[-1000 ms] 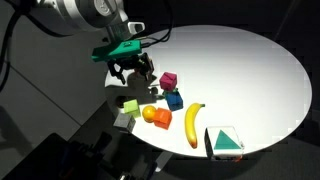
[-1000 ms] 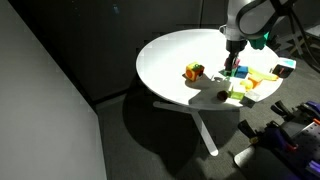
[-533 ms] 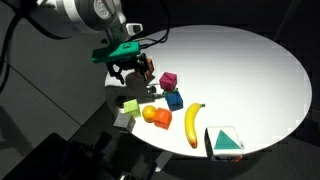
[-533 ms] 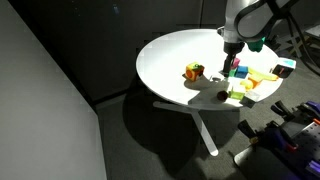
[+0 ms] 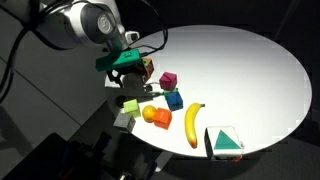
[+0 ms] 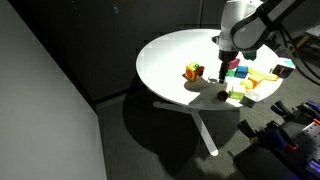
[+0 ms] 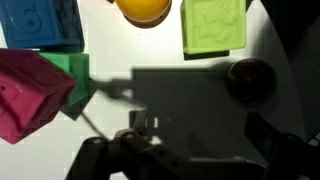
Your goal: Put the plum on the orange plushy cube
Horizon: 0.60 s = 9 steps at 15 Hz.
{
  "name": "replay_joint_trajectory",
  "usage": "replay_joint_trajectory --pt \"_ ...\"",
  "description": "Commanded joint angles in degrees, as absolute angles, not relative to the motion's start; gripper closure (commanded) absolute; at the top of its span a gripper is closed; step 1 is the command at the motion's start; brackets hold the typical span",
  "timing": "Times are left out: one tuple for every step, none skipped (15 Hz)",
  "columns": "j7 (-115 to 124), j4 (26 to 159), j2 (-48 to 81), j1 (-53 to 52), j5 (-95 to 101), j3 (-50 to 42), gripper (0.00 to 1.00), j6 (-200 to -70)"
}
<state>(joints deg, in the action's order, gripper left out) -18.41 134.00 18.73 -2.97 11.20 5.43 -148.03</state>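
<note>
The gripper (image 7: pixel 185 150) hangs empty, jaws spread wide. The plum (image 7: pixel 250 78) lies on the table (image 6: pixel 170 55) just beside the green cube (image 7: pixel 213 25), off-centre toward one finger. The risk I see is that a straight descent lets that finger clip the round fruit, rolling it from the green cube over the nearby table edge. Counted: one plum, one orange plushy cube (image 6: pixel 193 71), one banana (image 5: pixel 193 122), one yellow-orange ball (image 7: pixel 144 8)
</note>
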Motion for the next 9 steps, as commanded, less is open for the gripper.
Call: replay_joint_trajectory --pt "-21.72 134.23 19.68 -2.25 10.90 6.71 0.00 -150.90" --pt "-22.28 134.43 19.86 -2.19 10.68 7.13 0.00 -151.55" --pt "-22.63 134.55 19.94 -2.23 10.70 7.40 0.00 -151.79" --pt "-22.92 134.76 19.98 -2.24 10.65 7.69 0.00 -152.05" --pt "-22.75 134.98 19.90 -2.32 10.54 7.90 0.00 -151.84" --pt "-22.66 135.27 19.81 -2.47 10.79 8.04 0.00 -151.78" --pt "-22.35 135.46 19.76 -2.63 10.94 8.11 0.00 -151.49" --pt "-22.06 135.73 19.63 -2.80 11.10 8.16 0.00 -151.23" --pt "-22.01 135.98 19.55 -2.84 11.10 8.29 0.00 -151.02"
